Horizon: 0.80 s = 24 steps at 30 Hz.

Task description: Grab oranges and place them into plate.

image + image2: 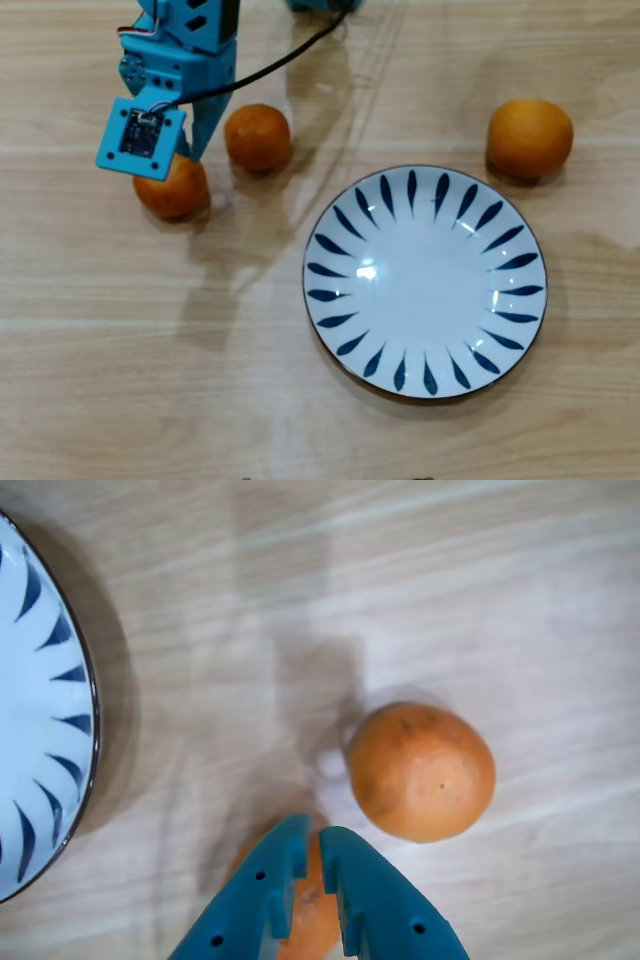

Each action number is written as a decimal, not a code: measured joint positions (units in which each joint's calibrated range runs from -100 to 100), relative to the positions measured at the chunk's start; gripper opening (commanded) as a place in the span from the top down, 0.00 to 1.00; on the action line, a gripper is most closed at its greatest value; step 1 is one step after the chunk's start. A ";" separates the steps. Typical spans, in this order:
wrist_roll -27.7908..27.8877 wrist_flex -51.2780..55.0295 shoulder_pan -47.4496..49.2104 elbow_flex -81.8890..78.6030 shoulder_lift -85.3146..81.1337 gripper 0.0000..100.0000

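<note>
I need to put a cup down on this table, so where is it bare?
The table is bare below and left of the plate, and between the middle orange and the right orange. Top left is crowded: the gripper sits over the left orange.

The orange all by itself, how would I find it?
Find the big white plate with blue leaf strokes in the overhead view. Look just past its upper right rim: the lone orange sits there. It is the largest and palest, far from the two oranges beside the blue arm.
</note>
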<state>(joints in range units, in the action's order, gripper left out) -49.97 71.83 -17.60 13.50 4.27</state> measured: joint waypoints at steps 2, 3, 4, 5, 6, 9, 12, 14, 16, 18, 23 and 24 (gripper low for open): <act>-0.73 0.00 -0.51 0.00 0.00 0.96; -0.83 0.00 -0.84 0.00 0.00 0.94; -0.83 0.00 -1.35 0.00 0.00 0.91; -0.89 0.34 -1.77 0.00 0.08 0.87; -1.04 1.12 -2.20 0.00 0.08 0.83; -1.15 3.70 -3.29 0.00 0.08 0.67; -1.20 4.82 -4.39 0.27 0.08 0.59; -1.25 5.00 -4.47 0.27 0.08 0.56; -1.25 5.00 -4.31 0.27 0.51 0.54; -1.25 5.08 -4.14 0.27 1.27 0.54; -1.41 10.59 -4.14 0.27 2.96 0.54; -1.41 10.85 -4.14 0.27 2.96 0.54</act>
<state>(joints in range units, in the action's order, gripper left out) -51.38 82.69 -21.74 13.77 7.24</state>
